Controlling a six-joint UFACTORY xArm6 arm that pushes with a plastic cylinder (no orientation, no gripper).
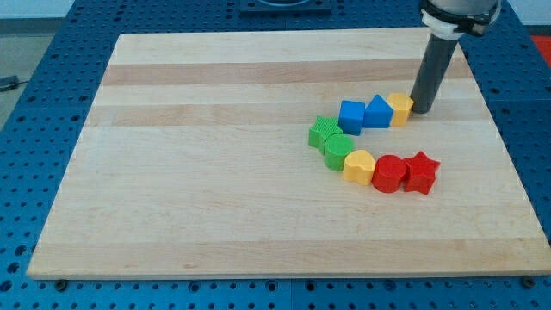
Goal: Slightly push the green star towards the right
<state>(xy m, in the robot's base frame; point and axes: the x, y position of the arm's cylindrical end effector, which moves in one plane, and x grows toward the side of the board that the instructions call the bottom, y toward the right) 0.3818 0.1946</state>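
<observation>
Camera view shows no claw, only the rod tip (422, 109) beside the yellow block (400, 108), well away from the green star (324, 132) at the cluster's left end; star looks light, rigid, slidable, best pushed on its left face.

A: What blocks the green star (323, 132) on the view's right?
B: Blue cube (351, 115) touching it; green cylinder (338, 151) touching below-right.
A: Open room?
B: Bare surface (189, 172) on its left. My tip (422, 109) stands just beside the yellow block (399, 108).
</observation>
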